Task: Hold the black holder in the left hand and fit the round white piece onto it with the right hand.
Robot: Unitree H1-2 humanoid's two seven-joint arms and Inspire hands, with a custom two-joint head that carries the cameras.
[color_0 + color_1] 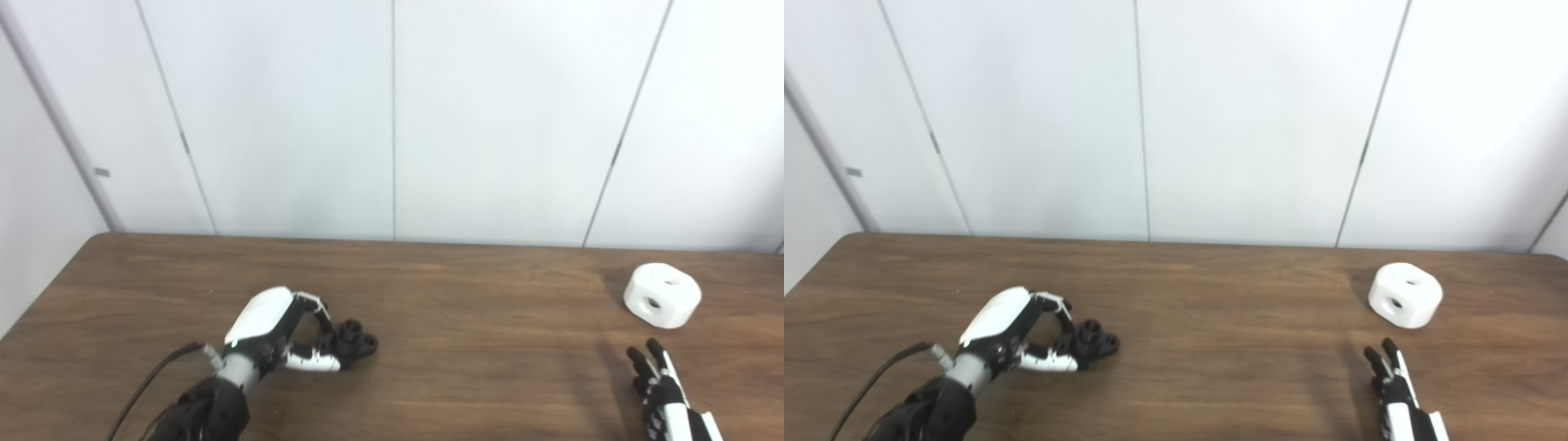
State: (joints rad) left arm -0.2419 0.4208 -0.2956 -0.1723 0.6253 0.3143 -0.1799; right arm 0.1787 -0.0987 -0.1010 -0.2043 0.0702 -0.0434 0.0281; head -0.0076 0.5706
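Left eye view showed the left hand [275, 331] curled around the black holder [354, 340] on the wooden table [465, 355]. Right hand [664, 392] lay open, empty, the round white piece [663, 295] just beyond its fingertips.

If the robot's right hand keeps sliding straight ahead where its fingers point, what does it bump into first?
Probably the round white piece. The right hand points up the table, away from the robot, and that piece sits just beyond its fingertips with only bare table between them, though it might pass slightly to the left.
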